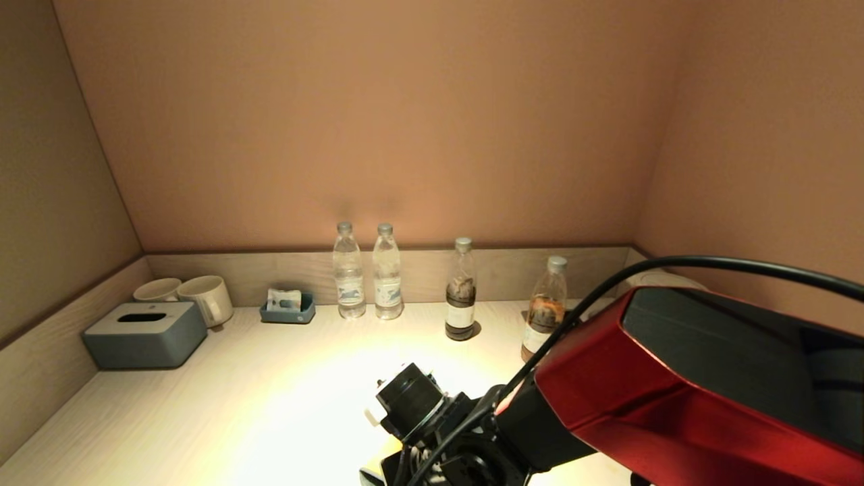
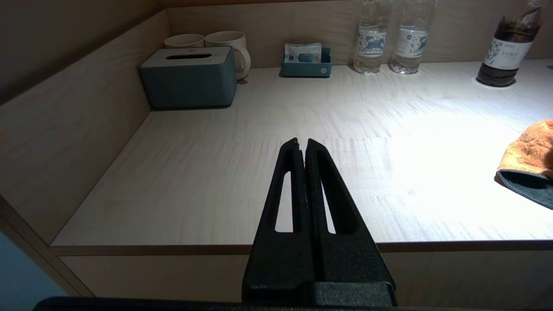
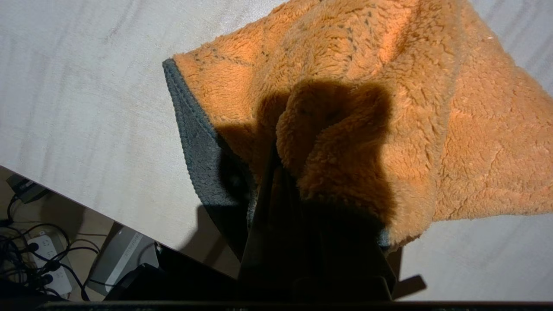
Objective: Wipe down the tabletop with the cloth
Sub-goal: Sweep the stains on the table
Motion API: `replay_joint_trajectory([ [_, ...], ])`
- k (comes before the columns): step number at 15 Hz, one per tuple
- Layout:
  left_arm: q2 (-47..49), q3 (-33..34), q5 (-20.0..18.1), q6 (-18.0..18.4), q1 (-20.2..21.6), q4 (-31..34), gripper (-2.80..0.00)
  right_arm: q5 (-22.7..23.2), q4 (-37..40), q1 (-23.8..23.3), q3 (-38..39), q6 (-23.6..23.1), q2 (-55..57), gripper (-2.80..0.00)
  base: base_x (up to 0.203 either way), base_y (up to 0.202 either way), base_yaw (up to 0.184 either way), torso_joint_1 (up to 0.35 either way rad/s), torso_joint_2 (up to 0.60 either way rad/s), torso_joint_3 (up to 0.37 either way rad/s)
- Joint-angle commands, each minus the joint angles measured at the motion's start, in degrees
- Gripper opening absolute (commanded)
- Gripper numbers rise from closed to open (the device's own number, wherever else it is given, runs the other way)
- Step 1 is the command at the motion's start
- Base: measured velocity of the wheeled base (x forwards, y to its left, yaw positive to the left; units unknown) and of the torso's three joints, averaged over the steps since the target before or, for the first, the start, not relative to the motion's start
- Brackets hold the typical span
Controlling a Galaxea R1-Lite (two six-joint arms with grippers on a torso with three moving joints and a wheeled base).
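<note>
The right gripper was pinched tight on a bunched fold of the soft orange-yellow microfibre cloth, whose dark grey edging showed along one side, and the rest of the rag draped down onto the pale whitish wood-grain tabletop close to its front edge. In the head view the red right arm filled the lower right, hiding the cloth beneath it. The left gripper hung parked off the front of the counter, its black fingers pressed together on nothing. Along the back rim stood a grey-blue tissue box, two pale mugs, a small blue tray and four plastic bottles, all well apart from the cloth. The step in hand looked like the wiping stroke itself, or its very start, with the cloth gripped and lying on the surface. The next move would call for dragging the rag across the bare lit middle with enough downward contact to keep it flat, while steering short of the nearest bottles.
</note>
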Motion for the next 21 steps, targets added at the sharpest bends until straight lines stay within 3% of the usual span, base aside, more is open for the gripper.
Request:
replay_joint_trajectory([
  [1, 0.0, 0.0, 0.0, 0.0, 0.0, 0.0, -2.80, -0.1, -0.4, -1.9, 2.7, 0.4, -0.7, -2.80, 0.000, 0.000, 0.000, 0.000, 0.00, 0.000],
  [4, 0.0, 0.0, 0.0, 0.0, 0.0, 0.0, -2.80, -0.3, -4.0, -9.7, 11.5, 1.2, -3.2, -2.80, 0.000, 0.000, 0.000, 0.000, 0.00, 0.000],
  [10, 0.0, 0.0, 0.0, 0.0, 0.0, 0.0, -2.80, -0.3, -9.5, -18.4, 24.0, 1.6, -9.2, -2.80, 0.000, 0.000, 0.000, 0.000, 0.00, 0.000],
  [15, 0.0, 0.0, 0.0, 0.0, 0.0, 0.0, -2.80, -0.3, -13.0, -26.3, 29.2, 1.5, -10.5, -2.80, 0.000, 0.000, 0.000, 0.000, 0.00, 0.000],
  [21, 0.0, 0.0, 0.0, 0.1, 0.0, 0.0, -2.80, -0.3, -13.0, -28.9, 30.8, 1.8, -11.1, -2.80, 0.000, 0.000, 0.000, 0.000, 0.00, 0.000],
])
